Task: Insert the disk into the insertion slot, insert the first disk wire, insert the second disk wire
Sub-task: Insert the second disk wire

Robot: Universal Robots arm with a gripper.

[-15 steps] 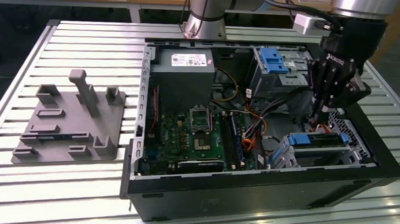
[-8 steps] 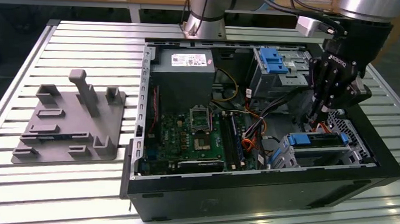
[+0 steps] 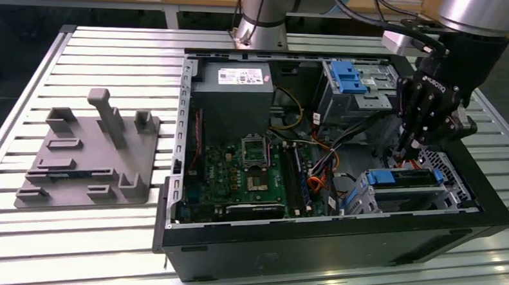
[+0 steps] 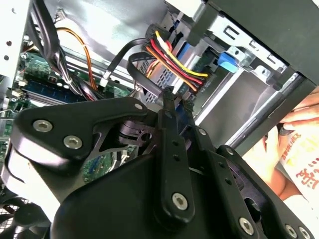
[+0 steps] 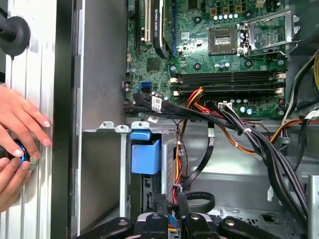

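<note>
The disk (image 3: 412, 179), silver in a blue carrier (image 5: 145, 154), lies inside the insertion slot (image 3: 455, 185), a low perforated metal cage at the exterior view's right inside the open computer case. My gripper (image 3: 406, 151) hangs point-down just behind the cage, at the disk's connector end. In both wrist views its fingers (image 4: 168, 124) are drawn together at the tip (image 5: 171, 201), shut on the plug of a flat black disk wire (image 4: 174, 62) that runs up to the disk. The plug itself is mostly hidden by the fingers.
A person's hands (image 5: 20, 134) are over the table outside the case wall next to the cage. A thick black cable bundle (image 5: 249, 139) crosses beside my gripper. A taller cage with a blue latch (image 3: 347, 76), the motherboard (image 3: 245, 174) and a grey fixture plate (image 3: 91, 155) also stand in view.
</note>
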